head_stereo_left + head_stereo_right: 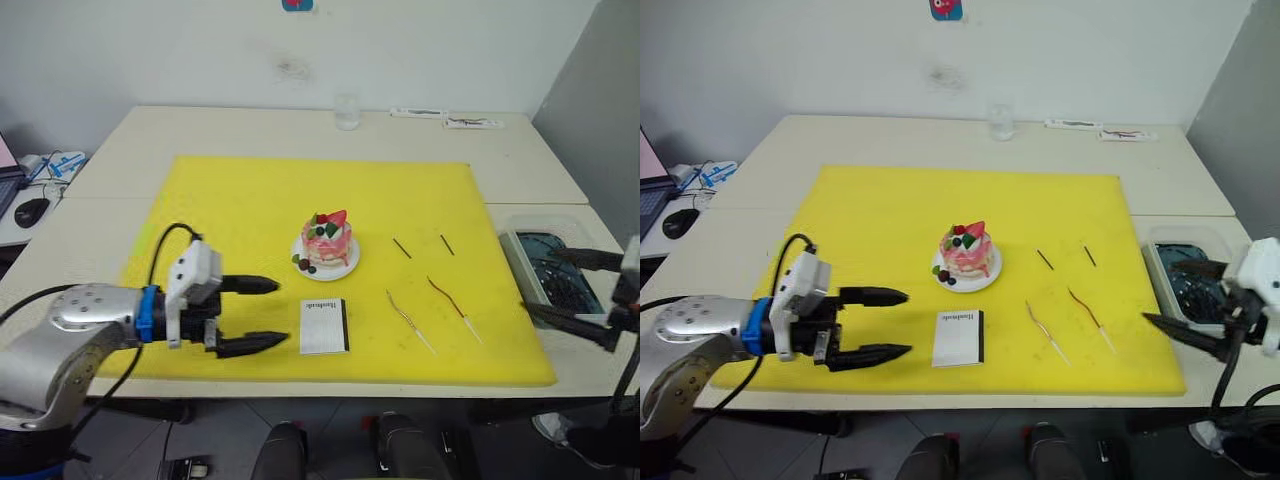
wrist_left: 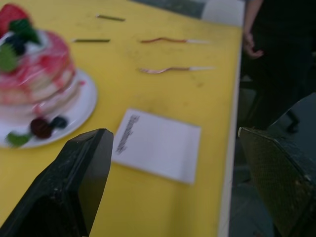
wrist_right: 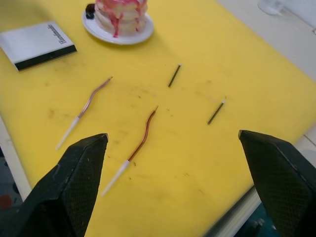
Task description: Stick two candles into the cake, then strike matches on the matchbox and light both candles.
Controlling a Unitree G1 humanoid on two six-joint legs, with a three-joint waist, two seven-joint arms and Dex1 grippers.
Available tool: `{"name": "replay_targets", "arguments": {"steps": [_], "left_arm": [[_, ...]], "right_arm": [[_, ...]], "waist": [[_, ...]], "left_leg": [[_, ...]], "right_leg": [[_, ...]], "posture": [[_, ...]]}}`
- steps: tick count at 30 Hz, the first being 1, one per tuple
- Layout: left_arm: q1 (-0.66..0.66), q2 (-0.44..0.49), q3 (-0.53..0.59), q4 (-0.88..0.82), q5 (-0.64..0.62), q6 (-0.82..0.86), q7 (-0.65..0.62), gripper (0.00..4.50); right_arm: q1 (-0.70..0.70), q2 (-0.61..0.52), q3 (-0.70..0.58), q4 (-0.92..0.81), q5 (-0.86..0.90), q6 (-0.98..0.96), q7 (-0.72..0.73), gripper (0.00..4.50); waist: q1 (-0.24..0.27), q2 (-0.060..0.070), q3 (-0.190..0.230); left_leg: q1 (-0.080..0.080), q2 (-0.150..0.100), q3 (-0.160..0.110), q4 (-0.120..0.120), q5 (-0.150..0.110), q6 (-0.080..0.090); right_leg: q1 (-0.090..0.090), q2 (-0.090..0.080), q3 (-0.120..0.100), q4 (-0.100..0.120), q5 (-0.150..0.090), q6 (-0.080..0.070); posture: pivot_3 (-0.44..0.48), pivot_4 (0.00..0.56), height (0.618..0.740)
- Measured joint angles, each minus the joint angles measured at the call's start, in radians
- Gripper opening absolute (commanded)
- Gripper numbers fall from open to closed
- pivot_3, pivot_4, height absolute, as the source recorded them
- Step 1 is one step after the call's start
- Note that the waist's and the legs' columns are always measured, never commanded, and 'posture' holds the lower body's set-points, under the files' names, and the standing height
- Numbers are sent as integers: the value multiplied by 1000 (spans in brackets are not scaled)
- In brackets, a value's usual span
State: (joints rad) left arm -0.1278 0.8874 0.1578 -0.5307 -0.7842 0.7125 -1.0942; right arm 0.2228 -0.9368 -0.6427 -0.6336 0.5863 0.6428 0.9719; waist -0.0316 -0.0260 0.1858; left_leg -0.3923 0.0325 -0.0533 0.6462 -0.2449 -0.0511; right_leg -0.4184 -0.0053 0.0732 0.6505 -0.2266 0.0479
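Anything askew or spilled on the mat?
Nothing stands out. Cake upright on its plate, matchbox flat, two candles and two matches lying loose on the yellow mat, nothing spilled.

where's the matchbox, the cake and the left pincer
matchbox (image 1: 324, 326), left eye view, middle of its white top face
cake (image 1: 328, 240), left eye view, pink side just under the strawberry
left pincer (image 1: 262, 314), left eye view, open gap midway between its two black fingertips
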Motion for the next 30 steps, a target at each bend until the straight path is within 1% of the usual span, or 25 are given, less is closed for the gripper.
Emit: {"name": "replay_targets", "arguments": {"steps": [3, 5, 11, 17, 22, 25, 30], "left_arm": [[-22, -27, -44, -34, -41, 35, 35, 4500], [-53, -55, -67, -46, -57, 50, 59, 4500], [-146, -124, -156, -51, -71, 64, 86, 4500], [-164, -132, -177, -46, -67, 64, 100, 4500], [-164, -139, -190, -45, -67, 64, 105, 4500], [-164, -139, -190, -45, -67, 64, 110, 4500], [-164, -139, -190, -45, -67, 64, 122, 4500]], "right_arm": [[49, 80, 76, -72, -21, 35, -101, 4447], [75, 124, 117, -90, -62, 31, -164, 4447], [125, 219, 266, -74, -194, -36, -281, 4447], [141, 265, 332, -61, -249, -67, -328, 4447], [144, 306, 352, 16, -289, -110, -363, 4447], [153, 312, 357, 53, -295, -125, -363, 4447], [167, 308, 371, 55, -304, -133, -363, 4447]], "waist": [[0, 0, 0], [0, 0, 0], [-1, 0, 0], [-2, 0, 0], [-1, 0, 0], [-1, 0, 0], [-1, 0, 0]], "left_leg": [[0, 0, 0, 0, 0, 0], [0, 0, 0, 1, 0, 0], [5, 0, 0, 2, 0, 0], [8, 0, -1, 0, 0, 0], [8, 0, -1, 0, 0, 0], [8, 0, -1, 0, 0, 0], [8, 0, -1, 0, 0, 0]], "right_leg": [[0, 0, 0, 0, -1, -2], [0, 0, 0, 0, -1, -1], [5, 0, 1, -1, -1, -1], [7, 1, 1, -1, -1, -2], [8, 0, 1, -3, -1, -2], [8, 0, 1, -3, -1, -2], [8, 0, 1, -3, -1, -2]], "posture": [[0, 150, 740], [0, 150, 740], [0, 150, 740], [0, 150, 740], [0, 150, 740], [0, 150, 740], [0, 150, 740]]}}
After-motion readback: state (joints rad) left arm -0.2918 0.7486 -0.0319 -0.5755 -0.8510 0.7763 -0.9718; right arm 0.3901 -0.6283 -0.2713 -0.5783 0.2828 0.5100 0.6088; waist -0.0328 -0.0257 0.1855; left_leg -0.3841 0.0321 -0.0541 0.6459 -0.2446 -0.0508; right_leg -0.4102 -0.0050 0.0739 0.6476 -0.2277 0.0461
